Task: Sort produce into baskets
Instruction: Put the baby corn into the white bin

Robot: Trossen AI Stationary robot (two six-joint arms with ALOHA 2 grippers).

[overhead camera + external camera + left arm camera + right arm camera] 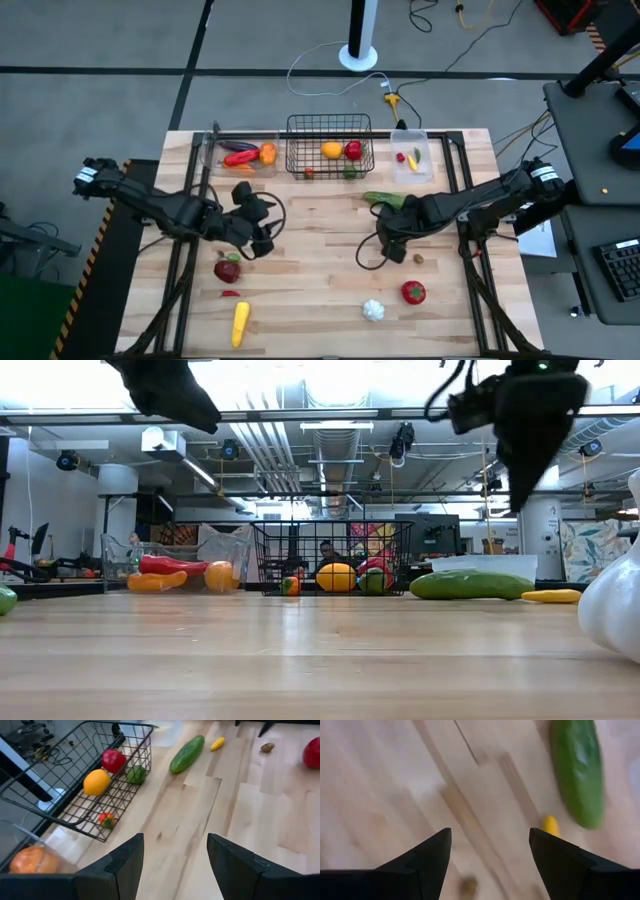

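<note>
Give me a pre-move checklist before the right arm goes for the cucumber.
1. Right hand open and empty: ok, nothing between its fingers.
2. Cucumber free to grab: ok, it lies alone on the table, outside every basket.
3. Right hand lined up over the cucumber: not ok, the cucumber lies off to one side of the fingers.
4. Small yellow piece clear of the grasp: cannot tell, it lies close by the cucumber's end.
5. Left hand out of the way: ok, open and empty over the table's left side.
6. Wire basket has room: ok, few pieces inside.
</note>
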